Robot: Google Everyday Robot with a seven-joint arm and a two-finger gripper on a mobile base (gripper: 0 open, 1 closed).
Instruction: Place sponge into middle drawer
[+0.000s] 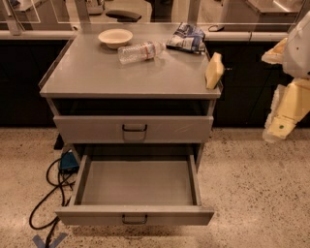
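Cabinet top (pixel 111 77) — sponge (pixel 213 70); pincer (pixel 275 130) far right

A speckled terrazzo floor (pixel 252 193) spreads under a grey metal cabinet (pixel 97 72). Behind it runs a dark counter front (pixel 24 82) topped by a pale ledge (pixel 29 35) and glass panels (pixel 63 12); beyond them is what may be a chair (pixel 123 15). A black cable (pixel 46 193) loops at the left. The gripper (pixel 277 130) hangs at the right edge.
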